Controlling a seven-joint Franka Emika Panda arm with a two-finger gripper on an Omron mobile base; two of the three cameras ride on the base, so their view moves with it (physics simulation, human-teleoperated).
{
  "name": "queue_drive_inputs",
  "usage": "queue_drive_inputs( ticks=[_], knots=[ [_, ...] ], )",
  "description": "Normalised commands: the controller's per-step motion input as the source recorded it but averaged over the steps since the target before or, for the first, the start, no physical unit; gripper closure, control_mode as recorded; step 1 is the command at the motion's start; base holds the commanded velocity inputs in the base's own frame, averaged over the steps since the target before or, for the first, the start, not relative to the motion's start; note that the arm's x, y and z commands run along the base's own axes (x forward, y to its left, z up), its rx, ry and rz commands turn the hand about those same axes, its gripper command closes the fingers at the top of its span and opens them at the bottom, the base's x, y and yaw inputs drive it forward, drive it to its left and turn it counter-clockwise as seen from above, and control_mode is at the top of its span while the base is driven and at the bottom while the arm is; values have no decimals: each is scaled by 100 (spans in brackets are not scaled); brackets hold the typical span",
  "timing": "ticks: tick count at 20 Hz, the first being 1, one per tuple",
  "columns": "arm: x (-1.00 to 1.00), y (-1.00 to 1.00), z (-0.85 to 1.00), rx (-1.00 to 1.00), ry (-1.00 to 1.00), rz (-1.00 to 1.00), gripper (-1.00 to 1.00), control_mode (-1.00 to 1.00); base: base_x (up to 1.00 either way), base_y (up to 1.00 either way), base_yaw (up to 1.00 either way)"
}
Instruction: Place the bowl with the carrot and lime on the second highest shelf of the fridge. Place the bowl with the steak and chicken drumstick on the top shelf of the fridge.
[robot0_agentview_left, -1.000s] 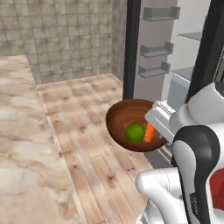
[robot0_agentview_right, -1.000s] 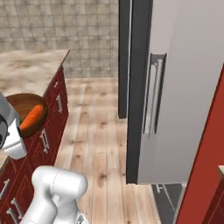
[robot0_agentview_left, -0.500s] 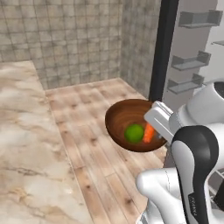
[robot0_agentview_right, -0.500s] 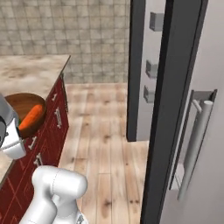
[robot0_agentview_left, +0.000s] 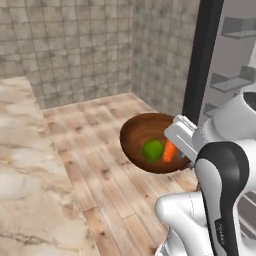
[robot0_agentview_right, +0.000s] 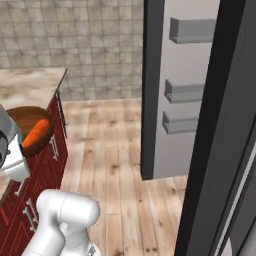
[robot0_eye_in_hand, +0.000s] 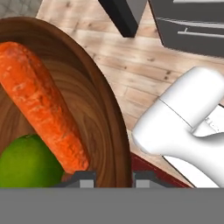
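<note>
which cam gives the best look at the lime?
Left base view: the lime shows whole, a green ball beside the carrot inside the wooden bowl. The hand view is closer but crops it at the lower left, partly behind the carrot. In the right base view the gripper hides most of it; the carrot shows there.

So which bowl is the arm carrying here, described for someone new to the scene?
Beside the tall dark fridge edge, above the wooden floor, the end effector grips a glossy dark-brown bowl by its rim. It holds an orange carrot and a green lime.
</note>
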Motion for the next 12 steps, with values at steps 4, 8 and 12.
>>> queue_drive_inputs(
  ticks=[4,8,12],
  knots=[
    [0,0,0,0,0,0,100,100,37,27,-56],
    [0,0,0,0,0,0,100,100,43,30,-55],
    [0,0,0,0,0,0,100,100,57,40,-56]
  ],
)
